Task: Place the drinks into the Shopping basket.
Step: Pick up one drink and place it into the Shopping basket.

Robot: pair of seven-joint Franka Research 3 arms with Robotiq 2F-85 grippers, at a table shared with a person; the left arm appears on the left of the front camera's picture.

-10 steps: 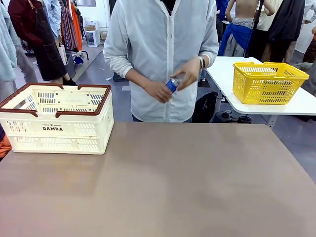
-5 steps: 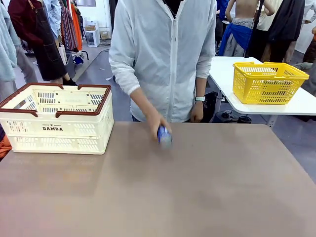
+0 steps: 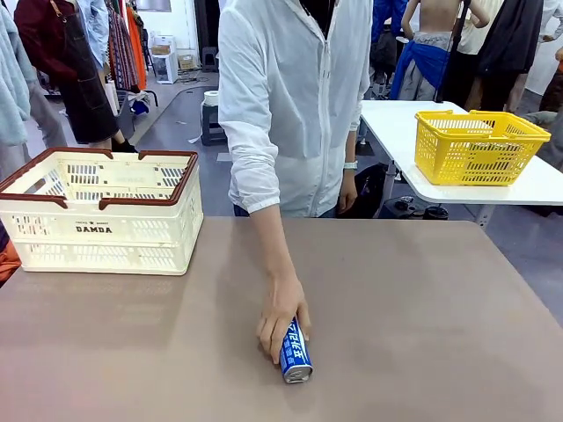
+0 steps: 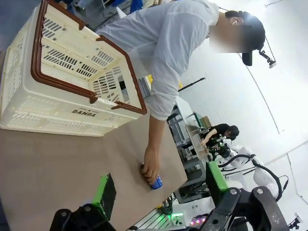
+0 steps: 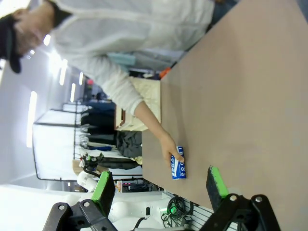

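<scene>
Leaning across from the far side, the person rests a hand point(image 3: 281, 318) on a blue can point(image 3: 296, 350) that lies on its side on the surface point(image 3: 422, 334), one silver end turned toward the robot.

Both arms hang back. The left end effector point(image 4: 158, 174) has its green-padded fingers spread wide with nothing between them, and the right end effector point(image 5: 159, 175) is spread and empty as well. From either wrist, the can lies ahead, roughly between the lines of the two fingers and well apart from them. The Shopping basket point(image 3: 101, 204) stands ahead of the left end effector and off to one side, well apart from the can. As far as I can see, nothing is in it.

To my eye the step in hand is the pickup, and it should wait until the hand has lifted clear. A can on its side will likely roll, so I would come straight down over its middle and set the fingers across the barrel, not along it. I would close evenly, so that neither pad nudges it away first. The left arm looks the handier choice, since the basket is on its side. Lift well above the brown rim before crossing over, then lower the can inside and let go.
</scene>
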